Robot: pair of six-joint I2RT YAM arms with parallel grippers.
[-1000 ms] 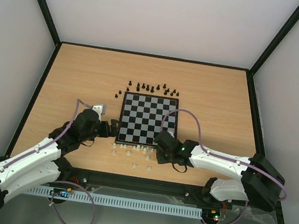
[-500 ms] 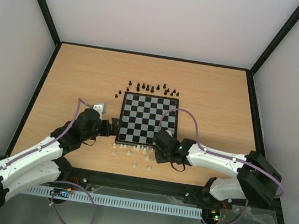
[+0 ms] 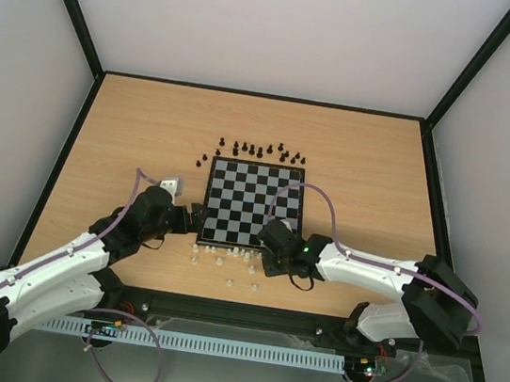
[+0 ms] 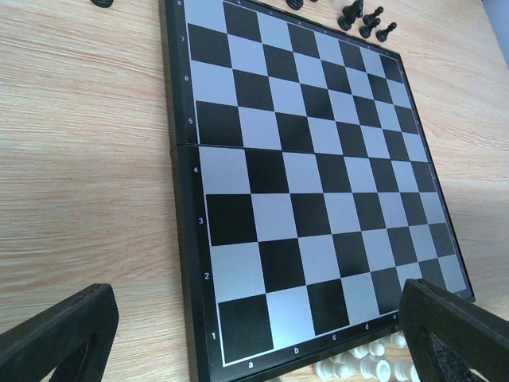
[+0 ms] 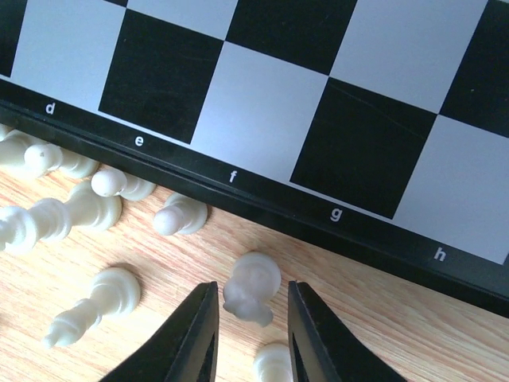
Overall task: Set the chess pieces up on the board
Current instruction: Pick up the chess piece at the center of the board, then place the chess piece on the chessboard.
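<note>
The board (image 3: pixel 253 205) lies mid-table with nothing on its squares. Black chess pieces (image 3: pixel 256 149) stand in a ragged row on the wood beyond its far edge. Whitish chess pieces (image 3: pixel 227 254) lie and stand scattered along its near edge. My right gripper (image 5: pixel 253 288) hangs over these, its jaws narrowly apart around one upright white piece (image 5: pixel 253 290), with a thin gap showing on each side. My left gripper (image 4: pixel 254 318) is wide open over the board's (image 4: pixel 302 159) near-left corner, holding nothing.
Bare wood lies left and right of the board. Another white piece (image 5: pixel 274 362) sits just in front of the framed one, and several more (image 5: pixel 79 211) lie to its left against the board's black border (image 5: pixel 262 203). Dark rails edge the table.
My right arm has crept a little to the left along the board's near edge. The left arm has barely shifted and stays wide open.
</note>
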